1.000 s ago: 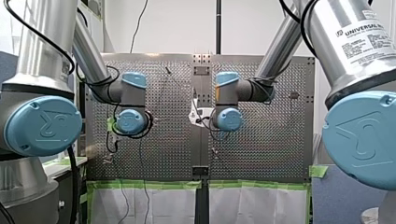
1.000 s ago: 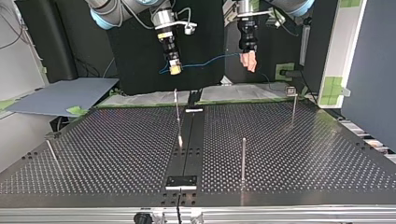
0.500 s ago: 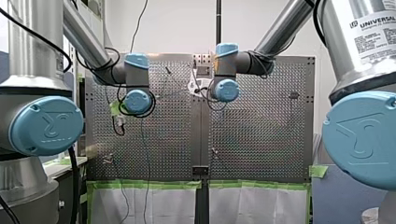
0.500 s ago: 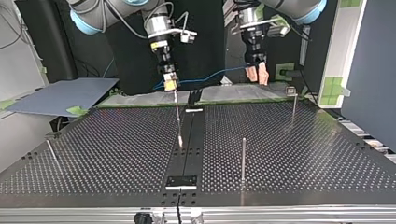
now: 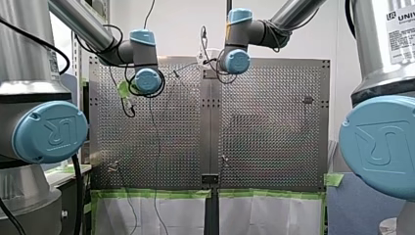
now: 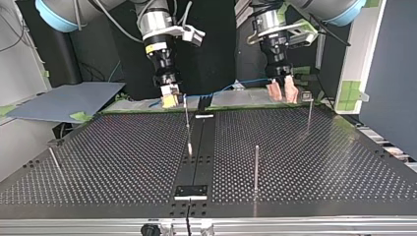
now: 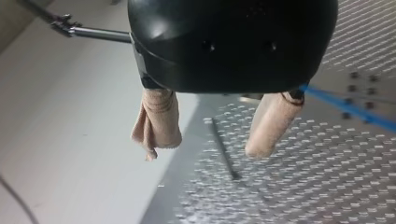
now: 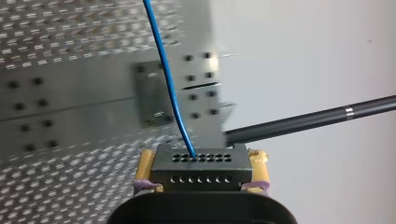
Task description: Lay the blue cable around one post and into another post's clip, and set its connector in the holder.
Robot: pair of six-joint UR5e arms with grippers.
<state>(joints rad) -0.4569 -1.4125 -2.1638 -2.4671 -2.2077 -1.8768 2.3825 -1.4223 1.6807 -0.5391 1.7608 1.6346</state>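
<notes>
Our left arm (image 5: 83, 22) comes in from the left, and its blue-capped wrist (image 5: 148, 81) hangs over the far left part of the perforated counter (image 5: 274, 142). Our right arm (image 5: 293, 12) reaches in from the right, with its wrist (image 5: 235, 61) above the counter's far edge, near the middle strip (image 5: 210, 127). The wrists are well apart. A short post (image 5: 224, 159) stands just beside the strip, and a dark-tipped post (image 5: 307, 101) stands near the right edge. Green tape (image 5: 161, 193) borders the near edge, where a small black plate (image 5: 210, 179) sits on the strip.
</notes>
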